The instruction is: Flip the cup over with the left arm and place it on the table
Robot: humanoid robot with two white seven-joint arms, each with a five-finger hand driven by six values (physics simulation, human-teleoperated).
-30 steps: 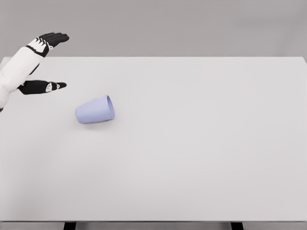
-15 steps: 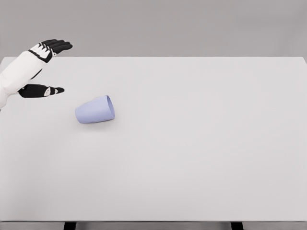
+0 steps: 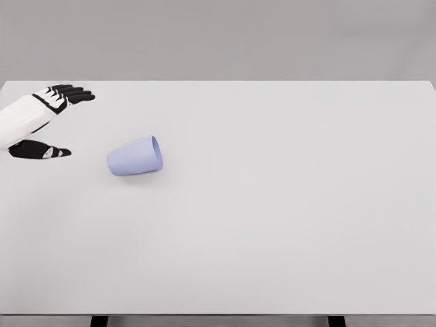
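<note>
**One cup on its side, hand apart from it**

One cup (image 3: 135, 156) lies tipped over on the table (image 3: 286, 204), in the left half and a little behind the middle. Its long axis runs roughly left to right, tilted slightly, with the open mouth facing right and a bit away from the robot and the closed base toward the left edge. The left hand (image 3: 48, 122) hovers to the cup's left, near but not touching, on the base side. Its fingers (image 3: 71, 93) are spread wide from the thumb and hold nothing. The right arm is out of view, so the left is the only hand near.
</note>
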